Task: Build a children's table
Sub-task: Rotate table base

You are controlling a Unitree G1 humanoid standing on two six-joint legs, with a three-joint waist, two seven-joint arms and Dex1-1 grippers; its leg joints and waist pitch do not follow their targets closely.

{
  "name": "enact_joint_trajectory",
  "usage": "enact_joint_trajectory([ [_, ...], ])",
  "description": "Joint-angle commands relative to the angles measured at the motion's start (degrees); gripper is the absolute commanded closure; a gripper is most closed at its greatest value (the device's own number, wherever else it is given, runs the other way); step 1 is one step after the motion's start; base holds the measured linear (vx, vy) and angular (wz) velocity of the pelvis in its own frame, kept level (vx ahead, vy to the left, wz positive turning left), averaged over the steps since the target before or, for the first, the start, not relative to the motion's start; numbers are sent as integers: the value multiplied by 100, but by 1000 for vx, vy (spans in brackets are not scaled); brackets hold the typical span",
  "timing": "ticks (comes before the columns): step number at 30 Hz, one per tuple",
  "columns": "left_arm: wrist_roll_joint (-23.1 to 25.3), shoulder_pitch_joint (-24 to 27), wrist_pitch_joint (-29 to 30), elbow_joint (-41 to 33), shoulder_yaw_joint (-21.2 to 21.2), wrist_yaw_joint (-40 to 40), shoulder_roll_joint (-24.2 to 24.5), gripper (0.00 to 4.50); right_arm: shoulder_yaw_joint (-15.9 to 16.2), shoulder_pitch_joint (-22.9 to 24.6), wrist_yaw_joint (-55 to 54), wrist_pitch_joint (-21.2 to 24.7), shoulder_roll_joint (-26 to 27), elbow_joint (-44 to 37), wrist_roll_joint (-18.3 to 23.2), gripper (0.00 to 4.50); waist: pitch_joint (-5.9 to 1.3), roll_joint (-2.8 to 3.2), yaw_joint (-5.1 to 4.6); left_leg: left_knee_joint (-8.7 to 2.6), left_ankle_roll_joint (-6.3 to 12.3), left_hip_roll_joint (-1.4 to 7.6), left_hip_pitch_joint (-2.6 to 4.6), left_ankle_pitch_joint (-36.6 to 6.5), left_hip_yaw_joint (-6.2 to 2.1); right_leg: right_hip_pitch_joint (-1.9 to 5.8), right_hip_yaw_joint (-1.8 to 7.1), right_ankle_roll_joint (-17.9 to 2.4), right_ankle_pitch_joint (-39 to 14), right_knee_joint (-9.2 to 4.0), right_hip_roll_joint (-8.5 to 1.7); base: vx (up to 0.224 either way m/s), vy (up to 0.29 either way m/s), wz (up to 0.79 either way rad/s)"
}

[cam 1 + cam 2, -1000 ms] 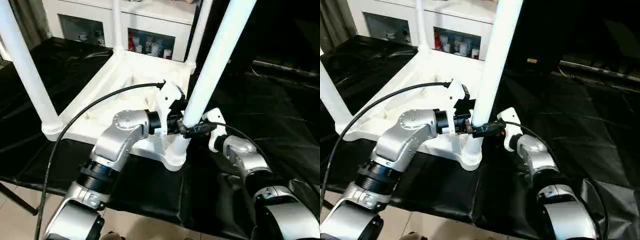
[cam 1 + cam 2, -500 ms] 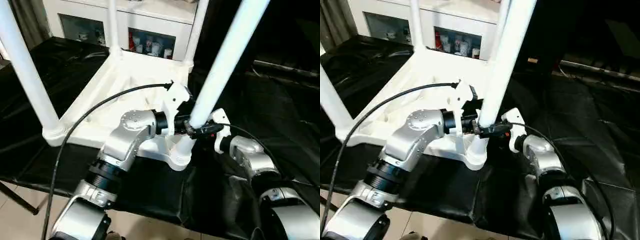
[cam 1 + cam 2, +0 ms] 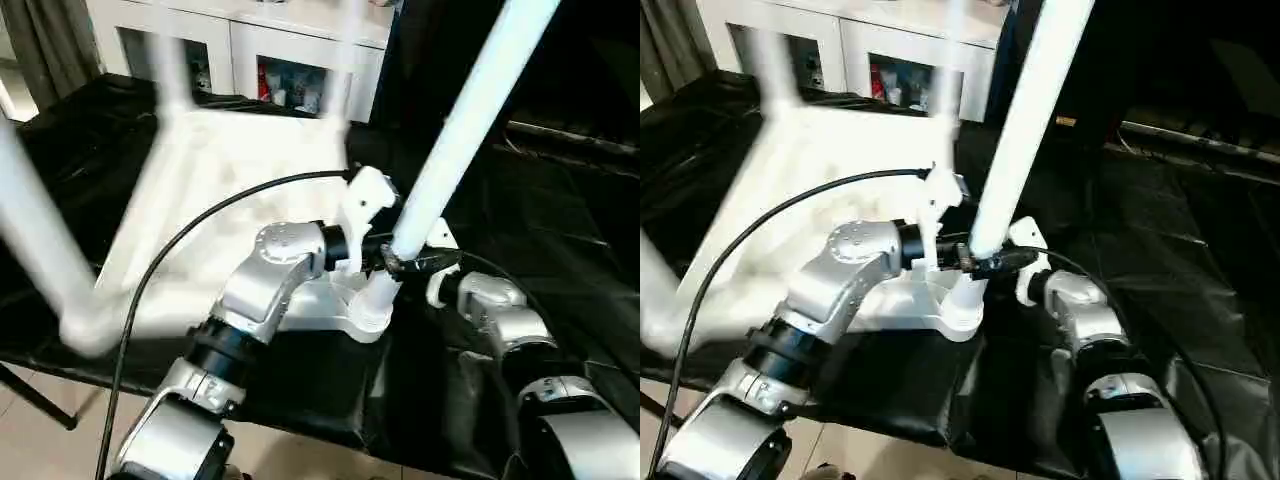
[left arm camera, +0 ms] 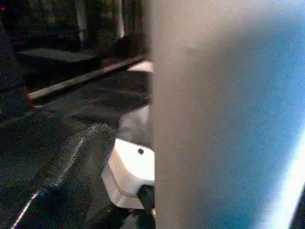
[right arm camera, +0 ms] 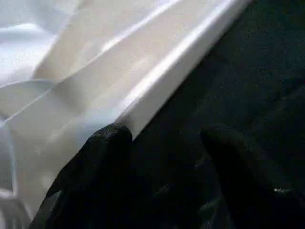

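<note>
The children's table [image 3: 220, 170] lies upside down on a black-covered bench, its white legs pointing up. The near right leg [image 3: 455, 130] leans to the right out of its corner socket [image 3: 368, 315]. My left gripper [image 3: 383, 252] is low on that leg from the left, jaws wide; the leg [image 4: 214, 119] looms close in the left wrist view. From the right, my right gripper [image 3: 415, 265] reaches the same spot, one black finger lying across the leg's front. Its fingers [image 5: 95, 162] stand apart over dark cloth, open, beside a white edge of the table [image 5: 95, 71].
A white cabinet [image 3: 290, 40] with glass doors stands behind the bench. The black cover [image 3: 560, 200] stretches away to the right. A black cable [image 3: 200, 225] arcs over my left arm. The near left leg [image 3: 35, 220] rises at the picture's left edge.
The table has swung: its far legs and left side have moved left and are blurred. The near right leg leans further right, and both grippers have shifted right with it.
</note>
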Motion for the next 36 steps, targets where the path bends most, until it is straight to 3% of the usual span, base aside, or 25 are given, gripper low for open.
enact_joint_trajectory([
  [1,192,64,1,76,-52,37,152,6,-44,-145,-141,-95,-19,8,51,144,-385,3,50,-424,-30,268,36,-1750,-189,283,309,-837,-2090,-554,-505,0,0,0],
  [2,188,155,72,-16,-30,-73,283,6,-112,-137,-87,-82,-72,-45,116,144,-389,27,78,-412,-13,287,85,-1689,-174,239,325,-903,-1911,-550,-506,0,0,0],
  [3,135,235,134,-115,-4,-219,374,6,-148,-121,-26,-71,-113,-88,154,144,-382,29,85,-408,-2,284,87,-1670,-162,234,331,-949,-1811,-541,-497,0,0,0],
  [8,-366,647,526,-666,237,-844,884,6,-170,67,449,-123,-430,-307,197,144,-405,71,154,-402,58,285,84,-1332,-128,270,321,-1257,-926,-426,-457,0,0,0],
  [12,-374,914,848,-890,118,-1235,1423,6,-22,245,868,-88,-698,-529,151,144,-378,86,179,-427,32,288,96,-1573,-134,265,326,-1170,-1316,-476,-470,0,0,0],
  [14,-251,998,953,-919,69,-1248,1604,40,76,308,954,-90,-821,-610,56,144,-366,85,182,-438,-19,288,104,-1643,-138,256,328,-1108,-1512,-495,-469,0,0,0],
  [16,-168,1037,984,-938,57,-1212,1672,43,119,336,983,-91,-877,-647,17,144,-363,84,178,-445,-65,285,108,-1713,-144,246,328,-1045,-1647,-506,-458,0,0,0],
  [17,-123,1139,1257,-1043,23,-1190,1776,62,198,389,1085,-55,-1016,-738,-50,144,-359,66,177,-444,-91,283,115,-1764,-144,239,325,-1005,-1777,-514,-453,0,0,0],
  [21,-159,1260,1349,-1242,-30,-1164,1833,95,223,444,1118,-24,-1110,-863,-106,144,-354,59,188,-442,-79,286,107,-1778,-153,237,331,-993,-1891,-538,-478,0,0,0],
  [30,103,1403,1721,-1513,-309,-1001,1893,168,320,781,1404,217,-1261,-1545,13,144,-365,45,202,-425,29,280,88,-1527,-137,265,333,-996,-1547,-506,-450,0,0,0],
  [36,263,1472,1918,-1635,-451,-794,1894,227,272,1174,1785,248,-1456,-2174,243,144,-352,34,205,-428,53,279,86,-1642,-151,254,328,-886,-1881,-553,-459,0,0,0],
])
